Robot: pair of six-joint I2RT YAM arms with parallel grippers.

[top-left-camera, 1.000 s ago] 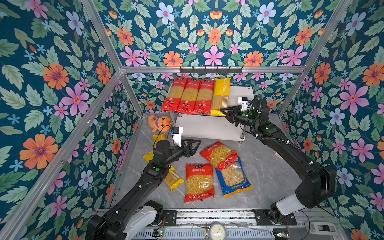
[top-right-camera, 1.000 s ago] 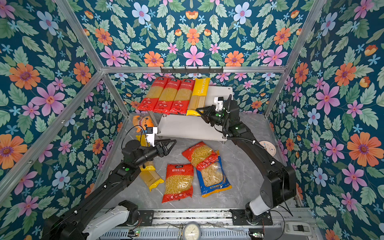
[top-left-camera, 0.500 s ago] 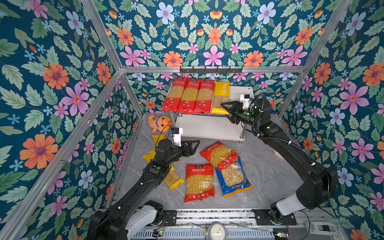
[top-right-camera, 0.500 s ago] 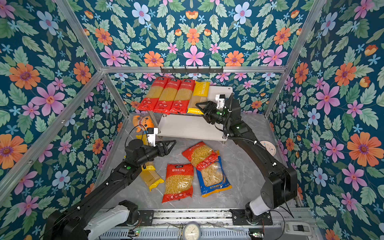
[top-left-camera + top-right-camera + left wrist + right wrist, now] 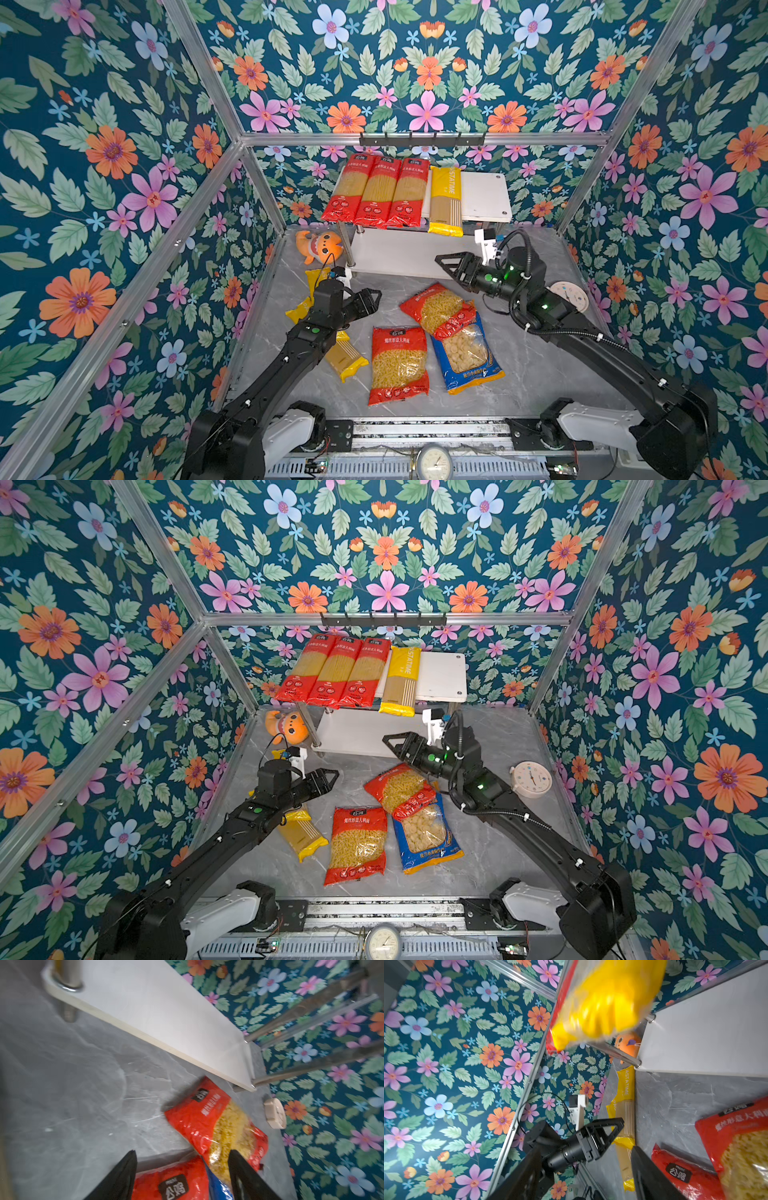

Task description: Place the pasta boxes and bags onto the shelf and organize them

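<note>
**Four long packs on the shelf, five still on the tabletop**

The shelf (image 5: 486,195) stands at the back, a white two-board rack on chrome legs. Its top board carries three red spaghetti packs (image 5: 380,191) side by side, with a yellow PASTATIME pack (image 5: 445,199) just beside them; all four overhang the front edge. On the grey tabletop (image 5: 540,365) lie two more yellow packs (image 5: 347,355), partly hidden under the left arm. Also there are an upright red short-pasta bag (image 5: 399,365) and a tilted red bag (image 5: 440,309) overlapping the top of the blue-and-yellow bag (image 5: 467,357).

The right hand (image 5: 442,262) hangs before the lower board, its jaws spread and empty. The left hand (image 5: 372,297) hovers above the tabletop, jaws apart, holding nothing and pointing toward the red bags.
</note>
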